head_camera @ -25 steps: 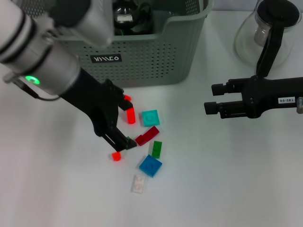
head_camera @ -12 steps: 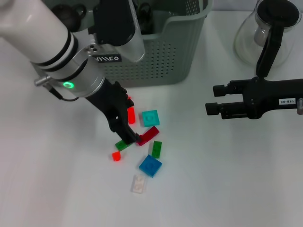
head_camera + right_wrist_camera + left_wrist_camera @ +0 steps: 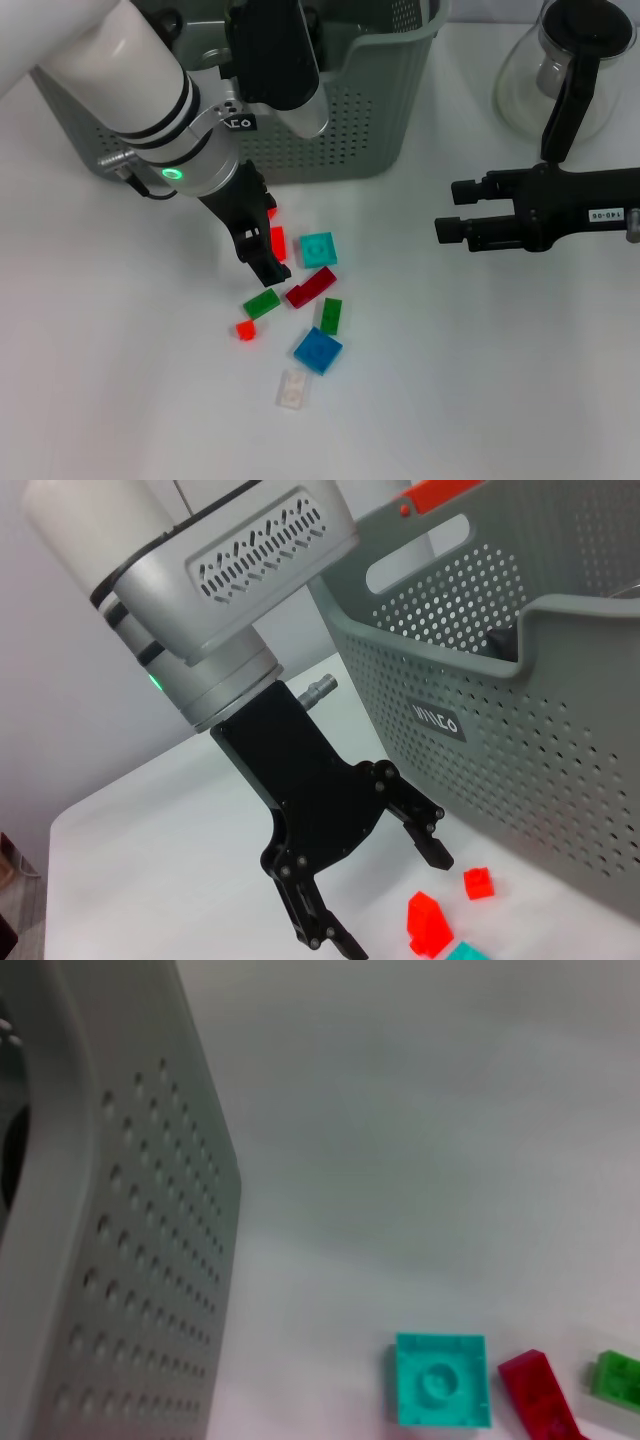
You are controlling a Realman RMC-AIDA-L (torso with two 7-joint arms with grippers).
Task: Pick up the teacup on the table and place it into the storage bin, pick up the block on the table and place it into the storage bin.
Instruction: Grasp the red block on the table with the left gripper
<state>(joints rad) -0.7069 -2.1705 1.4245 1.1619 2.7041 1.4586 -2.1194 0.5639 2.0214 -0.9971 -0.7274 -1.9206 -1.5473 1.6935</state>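
Hovering my open, empty left hand (image 3: 262, 243) over the little blocks near the desk's middle, I should drop straight onto the red block. My storage bin (image 3: 330, 130) sits by the far edge. Right hand (image 3: 447, 222) waits open.

A clear glass coffee pot with a black lid and handle (image 3: 565, 70) stands at the white table's (image 3: 480, 380) far right corner (partly cropped).
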